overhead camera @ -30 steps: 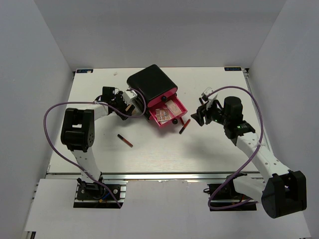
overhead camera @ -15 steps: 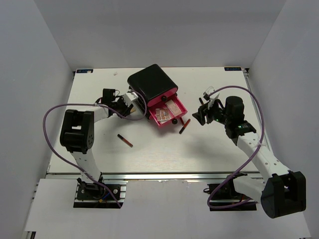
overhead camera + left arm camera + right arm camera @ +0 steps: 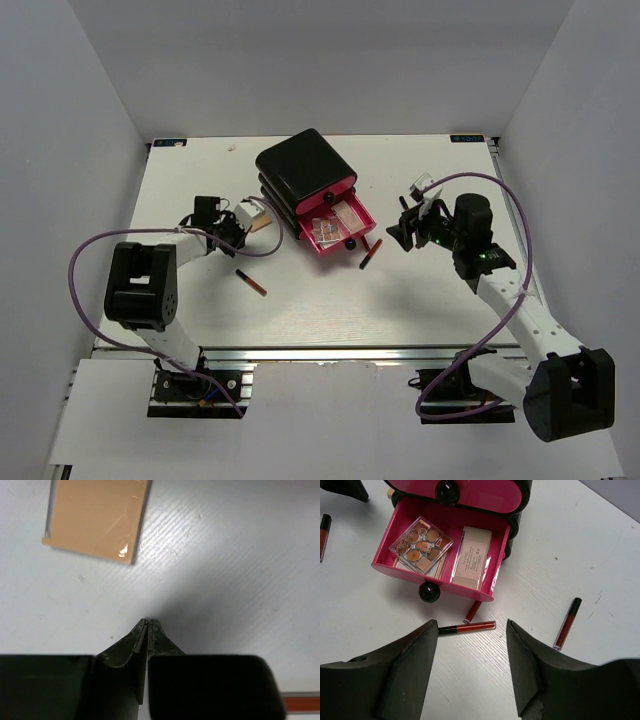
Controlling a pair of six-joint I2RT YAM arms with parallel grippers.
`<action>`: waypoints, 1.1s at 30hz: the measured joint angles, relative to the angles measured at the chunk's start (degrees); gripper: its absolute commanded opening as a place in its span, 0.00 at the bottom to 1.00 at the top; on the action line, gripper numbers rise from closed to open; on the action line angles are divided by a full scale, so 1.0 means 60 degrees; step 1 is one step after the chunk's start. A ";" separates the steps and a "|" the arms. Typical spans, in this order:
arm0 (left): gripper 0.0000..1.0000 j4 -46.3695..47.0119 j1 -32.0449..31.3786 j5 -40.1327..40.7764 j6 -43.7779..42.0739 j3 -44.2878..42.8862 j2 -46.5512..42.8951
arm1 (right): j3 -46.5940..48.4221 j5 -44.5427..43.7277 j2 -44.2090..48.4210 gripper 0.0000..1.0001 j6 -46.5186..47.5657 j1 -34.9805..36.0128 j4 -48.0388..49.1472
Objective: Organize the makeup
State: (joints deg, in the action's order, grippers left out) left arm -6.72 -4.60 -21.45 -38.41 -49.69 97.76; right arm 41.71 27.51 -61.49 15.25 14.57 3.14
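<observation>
Left gripper (image 3: 148, 624) is hovering low over the table (image 3: 225, 555), fingers pressing flat together, gripping nothing. A flat tan piece (image 3: 97, 517) is lying just ahead, apart from it. Right gripper (image 3: 471, 626) is hanging wide open above a lipstick (image 3: 480, 626) lying beside the open pink drawer (image 3: 465, 592), touching nothing.

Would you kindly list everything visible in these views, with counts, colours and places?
black storage box with pink drawers: one, far middle of table, bottom drawer open
clear square eyeshadow palette: one, orange-brown pans, in open drawer
flat beige packet: one, in drawer beside palette
slim black-and-red lipstick tubes: four, on table, two by drawer front, one further off on each side
flat tan piece: one, on table ahead of left gripper
white table: one
left gripper: black, shut, empty
right gripper: black, open, facing drawer
</observation>
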 measured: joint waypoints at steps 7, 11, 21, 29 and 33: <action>0.44 0.0372 0.0237 0.0033 0.1512 0.0168 -0.0601 | -0.0124 0.0029 0.0240 0.63 -0.0051 -0.0040 0.0073; 0.44 0.0255 0.0255 0.0131 0.2787 -0.1399 -0.0222 | -0.0208 0.0044 0.0295 0.63 -0.0113 -0.0044 0.0069; 0.41 -0.0408 0.0233 0.1905 0.6870 -0.3585 0.1789 | -0.0226 0.0051 0.0368 0.63 -0.0222 -0.0047 0.0069; 0.38 -0.0801 0.0076 0.2958 0.7821 -0.4459 0.3016 | -0.0226 0.0055 0.0364 0.63 -0.0255 -0.0051 0.0073; 0.31 -0.0820 0.0040 0.3220 0.8098 -0.4597 0.3242 | -0.0226 0.0058 0.0368 0.63 -0.0295 -0.0051 0.0073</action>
State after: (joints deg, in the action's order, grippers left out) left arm -11.64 -4.36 -2.13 10.17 -77.28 117.21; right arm 40.36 27.86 -59.29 13.47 14.26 3.57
